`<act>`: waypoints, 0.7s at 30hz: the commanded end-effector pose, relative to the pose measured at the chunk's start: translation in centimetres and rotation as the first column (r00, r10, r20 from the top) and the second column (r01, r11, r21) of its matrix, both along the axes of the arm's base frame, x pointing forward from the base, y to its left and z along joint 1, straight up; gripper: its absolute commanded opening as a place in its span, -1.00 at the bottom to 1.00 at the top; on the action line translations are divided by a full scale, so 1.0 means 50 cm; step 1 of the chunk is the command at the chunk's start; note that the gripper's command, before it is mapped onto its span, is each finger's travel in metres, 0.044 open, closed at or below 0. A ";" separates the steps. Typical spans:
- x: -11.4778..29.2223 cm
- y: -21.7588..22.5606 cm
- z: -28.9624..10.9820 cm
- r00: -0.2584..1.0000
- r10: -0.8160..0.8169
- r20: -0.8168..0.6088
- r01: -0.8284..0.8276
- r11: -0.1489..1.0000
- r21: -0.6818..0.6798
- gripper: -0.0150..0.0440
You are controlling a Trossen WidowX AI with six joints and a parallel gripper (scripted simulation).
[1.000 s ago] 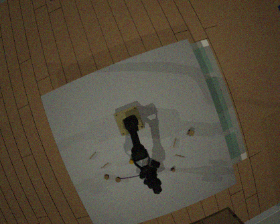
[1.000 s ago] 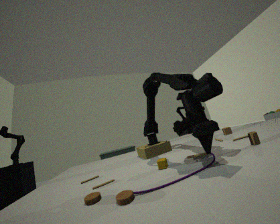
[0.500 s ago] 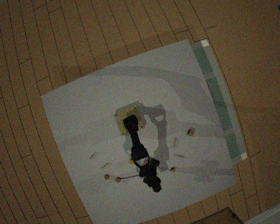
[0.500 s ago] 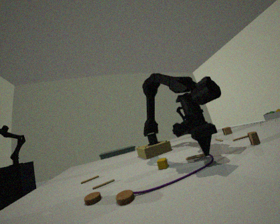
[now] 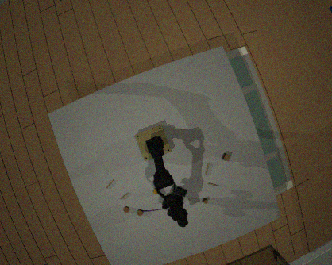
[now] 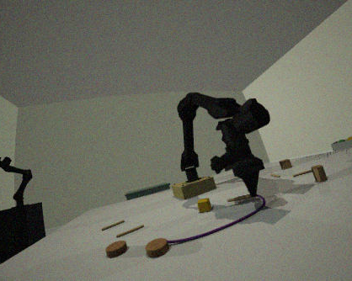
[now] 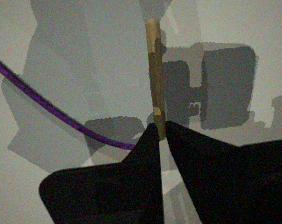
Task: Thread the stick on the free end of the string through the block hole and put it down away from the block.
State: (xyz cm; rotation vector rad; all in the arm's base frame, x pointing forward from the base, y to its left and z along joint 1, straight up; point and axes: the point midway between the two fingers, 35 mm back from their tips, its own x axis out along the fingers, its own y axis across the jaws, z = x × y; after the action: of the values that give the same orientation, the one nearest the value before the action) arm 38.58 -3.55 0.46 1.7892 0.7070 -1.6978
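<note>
On the left of the exterior view the round button [image 6: 157, 247] lies on the surface [image 6: 284, 235]. From it the purple string [image 6: 225, 226] curves rightward to the claw [image 6: 253, 194], which is clamped on one end of the stick [image 7: 155, 75]. The stick juts straight out ahead of the fingertips, low over the surface.

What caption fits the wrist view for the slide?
Tool shut on one end of the thin wooden stick, purple string trailing left over the table.
</note>
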 end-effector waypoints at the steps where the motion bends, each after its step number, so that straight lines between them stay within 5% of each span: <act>1: -0.011 -0.009 -0.002 1.000 0.003 -0.003 -0.003 1.000 0.005 -0.49; 21: -0.048 -0.046 -0.005 1.000 0.003 -0.004 -0.003 1.000 0.004 -0.49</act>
State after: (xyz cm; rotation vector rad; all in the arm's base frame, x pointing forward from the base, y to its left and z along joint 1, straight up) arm 36.67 -5.57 0.35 1.7864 0.7059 -1.7002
